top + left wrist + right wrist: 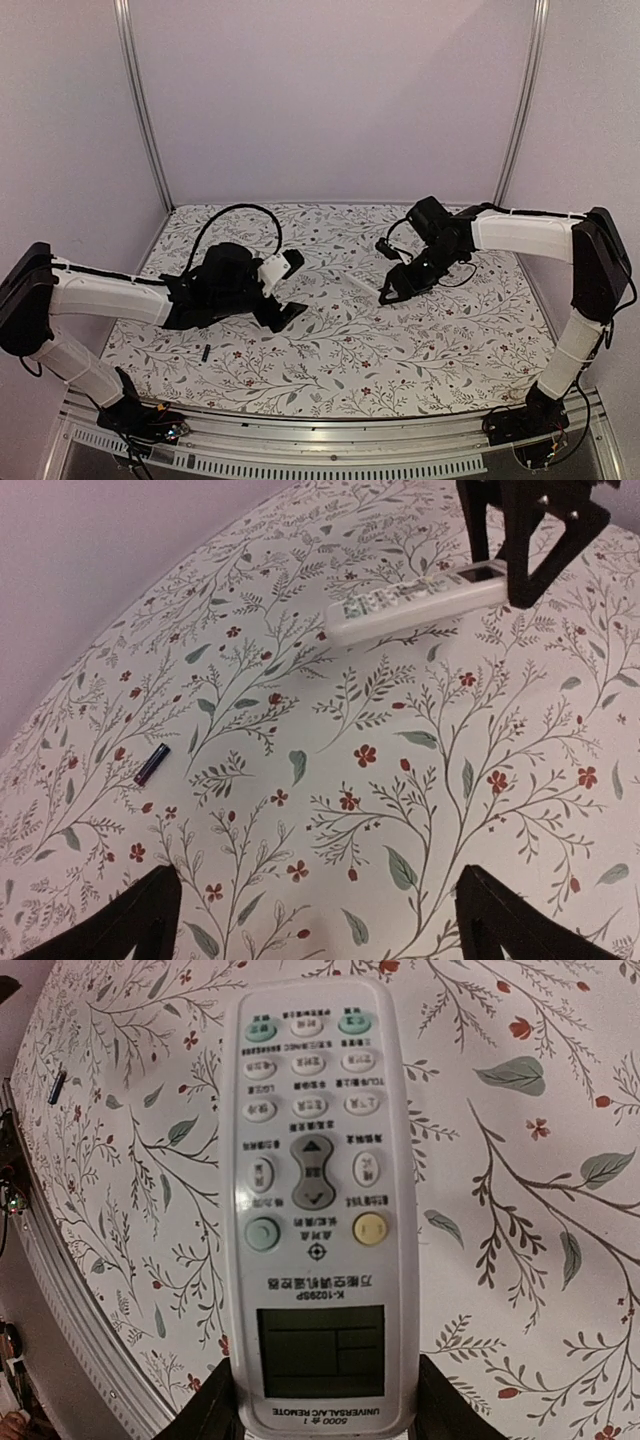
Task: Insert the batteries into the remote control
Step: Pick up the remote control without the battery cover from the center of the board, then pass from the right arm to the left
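Right claw [328, 1402] is pinching the remote [315, 1190] by its display end, buttons facing up, the other end reaching toward the left claw [293, 288] but staying apart from it. Left claw is hanging spread wide over the table [400, 360]. Open patterned table is stretching between the two claws and out to the near rail [300, 440]. One battery [152, 764] is lying flat, well apart from both claws, on the rail side of the left one. Overhead it is showing as a dark speck, and the left wrist view is showing it as a slim cylinder. Only the right wrist view is showing the button labels. Showing: one remote, one battery, two claws.
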Motion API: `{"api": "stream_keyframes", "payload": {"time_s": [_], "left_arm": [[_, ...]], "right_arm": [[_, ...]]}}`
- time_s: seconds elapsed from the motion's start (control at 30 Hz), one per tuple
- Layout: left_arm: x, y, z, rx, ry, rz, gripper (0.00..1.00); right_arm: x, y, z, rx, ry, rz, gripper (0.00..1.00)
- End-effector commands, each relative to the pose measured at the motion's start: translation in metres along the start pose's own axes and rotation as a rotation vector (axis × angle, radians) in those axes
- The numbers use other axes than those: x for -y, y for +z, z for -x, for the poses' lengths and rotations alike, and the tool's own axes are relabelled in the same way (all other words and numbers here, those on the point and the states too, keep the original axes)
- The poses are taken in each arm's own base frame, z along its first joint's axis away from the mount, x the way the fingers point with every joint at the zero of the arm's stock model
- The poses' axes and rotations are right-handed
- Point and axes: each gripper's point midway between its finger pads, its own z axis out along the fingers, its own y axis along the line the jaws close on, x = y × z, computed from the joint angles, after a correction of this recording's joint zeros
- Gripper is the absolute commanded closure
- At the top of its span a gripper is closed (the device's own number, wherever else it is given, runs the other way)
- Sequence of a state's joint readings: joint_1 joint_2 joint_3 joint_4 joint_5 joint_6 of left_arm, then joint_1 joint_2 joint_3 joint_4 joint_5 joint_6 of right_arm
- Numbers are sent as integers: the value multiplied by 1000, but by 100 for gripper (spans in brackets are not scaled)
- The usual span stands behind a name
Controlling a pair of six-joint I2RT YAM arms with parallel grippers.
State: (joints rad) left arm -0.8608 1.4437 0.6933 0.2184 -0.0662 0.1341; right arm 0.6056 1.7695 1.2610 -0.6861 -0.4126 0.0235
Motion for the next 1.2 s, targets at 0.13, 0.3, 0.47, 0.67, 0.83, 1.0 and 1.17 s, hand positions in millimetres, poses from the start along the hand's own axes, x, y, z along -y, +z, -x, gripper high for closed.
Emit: {"api": "stream_keyframes", "payload": {"time_s": [0.13, 0.3, 0.47, 0.67, 0.83, 1.0, 1.17], "left_arm": [[47, 15, 24, 114, 423, -53, 5], [69, 19, 37, 156, 576, -75, 5], [83, 22, 44, 176, 682, -73, 8], [100, 36, 37, 125, 777, -108, 22], [109, 40, 35, 111, 830, -115, 37], [111, 38, 38, 102, 851, -111, 55], [113, 31, 47, 124, 815, -122, 68]], "right_arm": [[-62, -25, -14, 4, -9, 186, 75], [-84, -25, -26, -39, -44, 222, 76], [-98, -24, -33, -75, -71, 241, 76], [-110, -25, -38, -108, -93, 266, 76], [-117, -30, -39, -118, -106, 285, 76], [-118, -37, -39, -120, -114, 274, 76], [-122, -46, -34, -94, -135, 279, 69]]}}
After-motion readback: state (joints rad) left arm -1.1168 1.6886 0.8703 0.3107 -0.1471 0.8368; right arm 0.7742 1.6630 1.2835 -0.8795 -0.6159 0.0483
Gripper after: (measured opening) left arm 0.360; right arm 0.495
